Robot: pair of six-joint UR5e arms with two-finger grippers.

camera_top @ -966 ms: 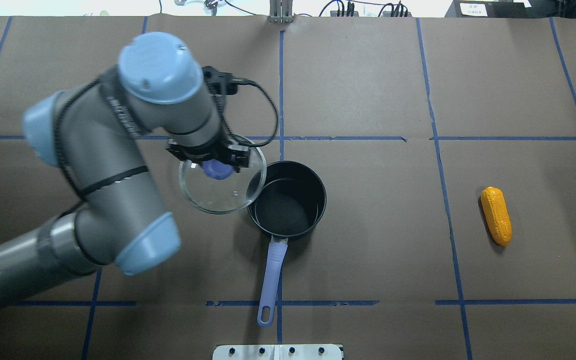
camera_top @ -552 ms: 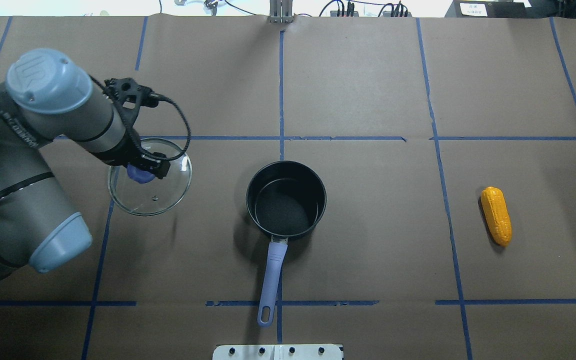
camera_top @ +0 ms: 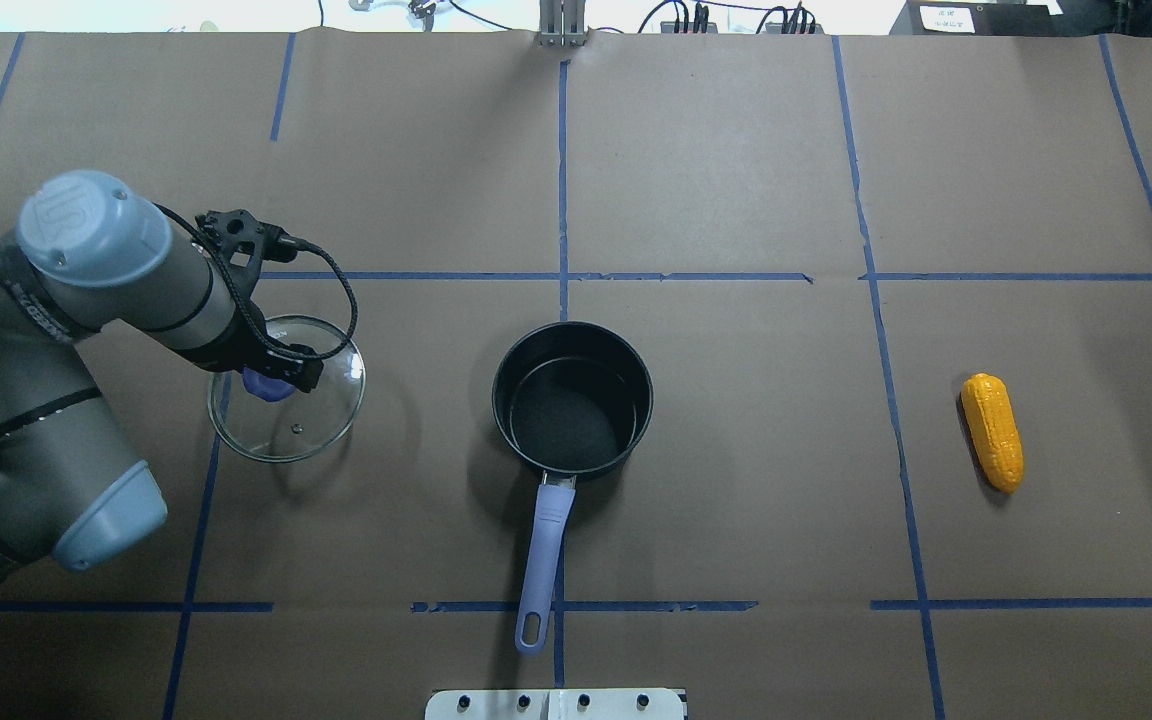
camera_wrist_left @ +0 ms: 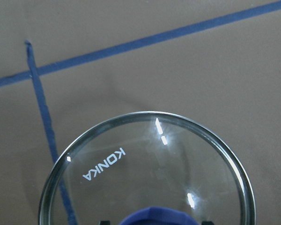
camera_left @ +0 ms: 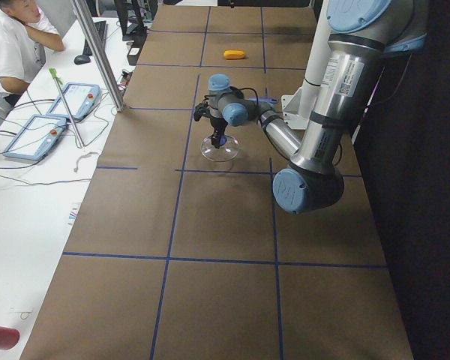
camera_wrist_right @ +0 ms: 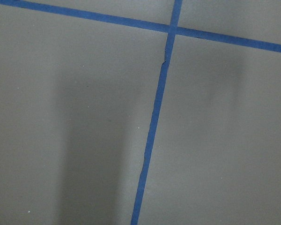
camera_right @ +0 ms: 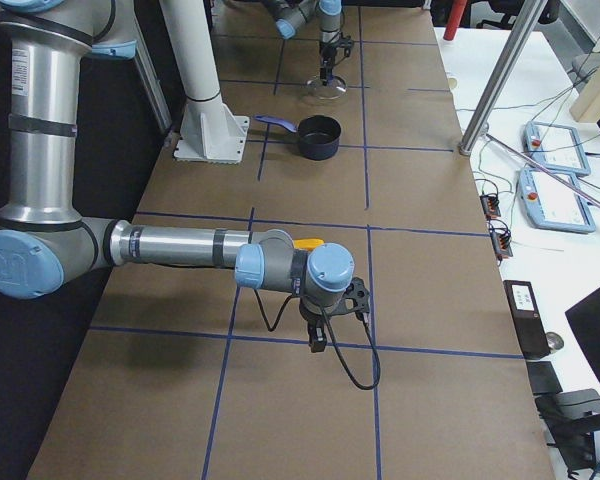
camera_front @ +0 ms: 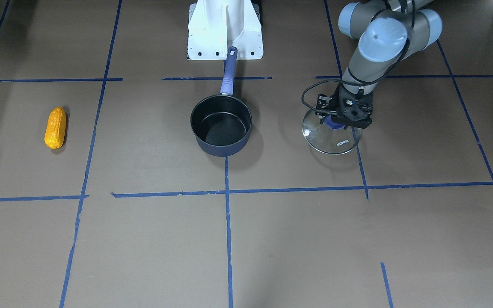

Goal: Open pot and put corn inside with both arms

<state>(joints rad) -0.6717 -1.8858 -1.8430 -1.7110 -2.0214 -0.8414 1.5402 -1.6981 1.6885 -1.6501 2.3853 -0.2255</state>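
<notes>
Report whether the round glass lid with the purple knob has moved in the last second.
Yes: the lid went left in the overhead view, away from the unmoved dark navy saucepan.

The glass lid (camera_wrist_left: 150,173) is carrying the white word KONKA, which is running slantwise across the glass near its rim in the left wrist view. In the front-facing view that lettering is showing too small to read.

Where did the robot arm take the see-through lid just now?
The left gripper, still clamped on the knob of the glass lid, carried it away from the pot toward the robot's left. The pot and the corn stayed put.
</notes>
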